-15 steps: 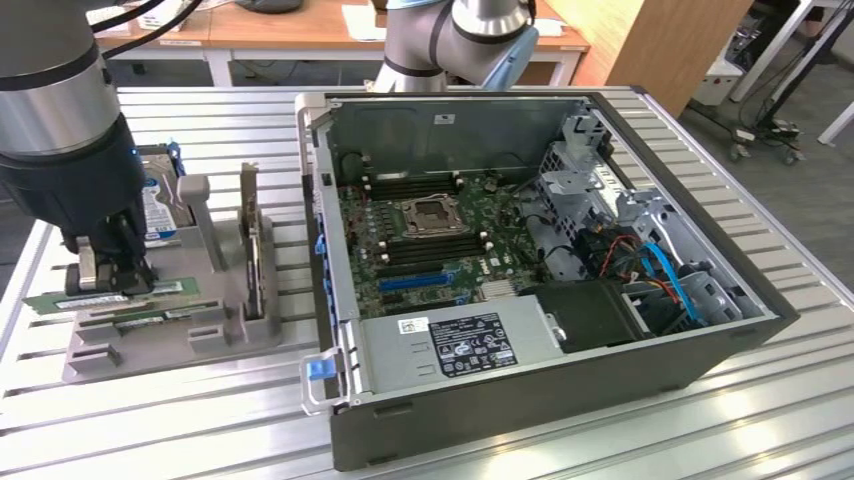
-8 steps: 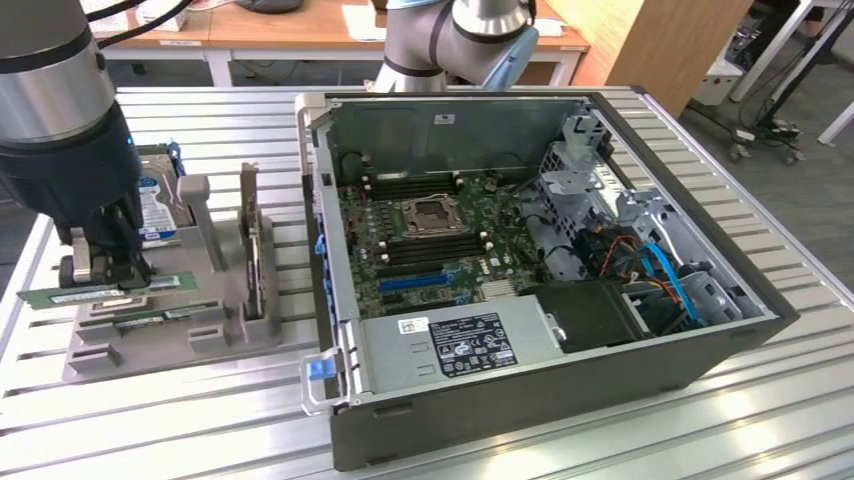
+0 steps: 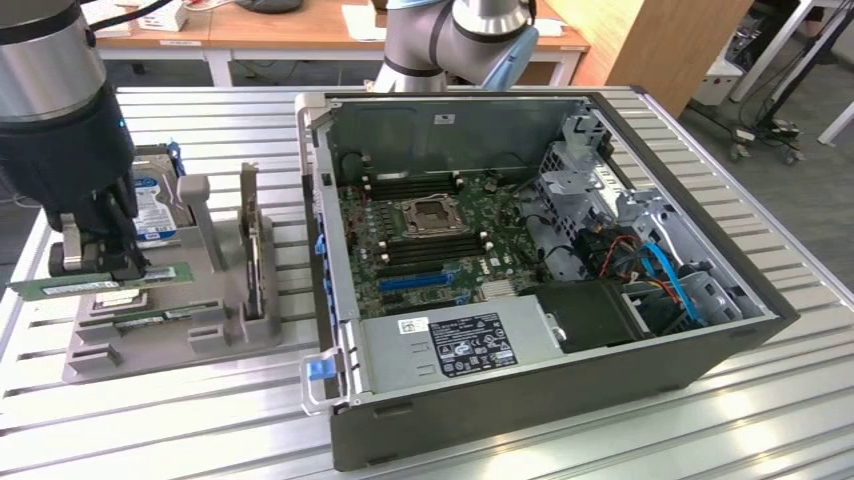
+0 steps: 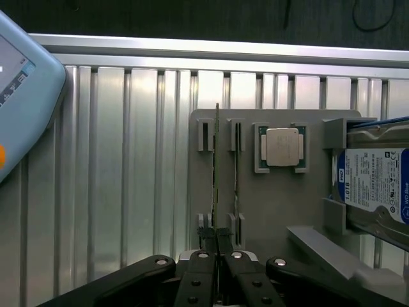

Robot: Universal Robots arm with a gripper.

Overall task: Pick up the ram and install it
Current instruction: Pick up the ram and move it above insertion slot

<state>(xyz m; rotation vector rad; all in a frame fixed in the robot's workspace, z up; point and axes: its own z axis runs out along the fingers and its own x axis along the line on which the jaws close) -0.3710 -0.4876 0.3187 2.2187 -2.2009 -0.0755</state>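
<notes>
Black pincer (image 3: pixel 102 270) clamped shut on a long, thin green ram stick (image 3: pixel 47 288).
We see a second ram stick (image 3: pixel 167 317) just beside the pincer, in a grey plastic tray (image 3: pixel 200 345).

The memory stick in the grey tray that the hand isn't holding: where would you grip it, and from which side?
Likely mid-length along its top edge, coming straight down. The memory stick stands on edge with its ends in slots of the tray, so only its two flat faces are free to pinch.
</notes>
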